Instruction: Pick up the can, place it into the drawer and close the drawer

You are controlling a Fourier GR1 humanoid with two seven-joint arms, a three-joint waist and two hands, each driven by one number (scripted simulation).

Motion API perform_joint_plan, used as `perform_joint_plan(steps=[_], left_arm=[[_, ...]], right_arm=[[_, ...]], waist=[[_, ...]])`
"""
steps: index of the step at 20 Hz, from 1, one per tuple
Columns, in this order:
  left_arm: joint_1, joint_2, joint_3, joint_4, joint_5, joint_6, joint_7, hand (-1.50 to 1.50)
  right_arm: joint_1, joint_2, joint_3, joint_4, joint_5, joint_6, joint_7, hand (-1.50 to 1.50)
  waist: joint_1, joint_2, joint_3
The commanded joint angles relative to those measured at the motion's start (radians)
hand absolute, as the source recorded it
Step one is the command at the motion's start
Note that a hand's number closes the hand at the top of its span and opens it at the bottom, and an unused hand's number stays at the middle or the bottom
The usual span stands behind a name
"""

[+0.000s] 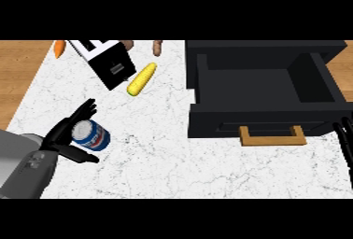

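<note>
A white and blue can (92,135) stands upright on the white marble counter (165,154) at the left. My left hand (63,136) is right beside it, straight fingers (81,114) reaching up behind the can and the thumb (79,155) stretched out below it; the hand is open and cups the can without closing on it. The black drawer (265,114) stands pulled open at the right, its inside bare, with a wooden handle (273,137) on its front. Only the straight fingers of my right hand (344,135) show, at the right edge beside the drawer front.
A black and white toaster (107,61) lies at the back left, with a yellow corn cob (142,79) next to it. A carrot (59,48) and a brown vegetable (157,47) lie along the far edge. Wooden floor (14,79) shows left of the counter.
</note>
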Motion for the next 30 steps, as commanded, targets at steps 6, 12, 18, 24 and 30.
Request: perform_joint_plan(steps=[6, 12, 18, 24, 30], left_arm=[[-0.047, -0.013, -0.017, 0.082, -0.024, -0.046, -0.096, -1.5], [-0.039, -0.056, -0.029, 0.009, -0.002, -0.063, -0.045, -1.5], [-0.026, -0.085, -0.037, -0.027, 0.017, -0.092, -0.042, 1.5], [-0.013, -0.094, -0.042, -0.078, 0.05, -0.154, -0.013, 1.5], [0.043, -0.179, 0.019, -0.217, 0.146, 0.012, 0.107, 1.5]], right_arm=[[0.003, 0.002, -0.003, -0.054, -0.029, 0.007, 0.056, -1.5], [0.06, 0.01, -0.019, -0.077, -0.05, 0.031, 0.03, -1.5], [0.078, 0.029, 0.012, -0.021, -0.016, 0.004, -0.062, -1.5], [0.017, -0.033, -0.093, -0.012, -0.106, 0.043, 0.013, -1.5], [0.076, 0.006, -0.051, -0.057, -0.081, 0.042, -0.001, -1.5]], waist=[[-0.011, 0.004, -0.001], [0.0, -0.001, 0.0], [0.004, -0.003, 0.001], [0.007, -0.003, 0.001], [0.017, -0.008, 0.002]])
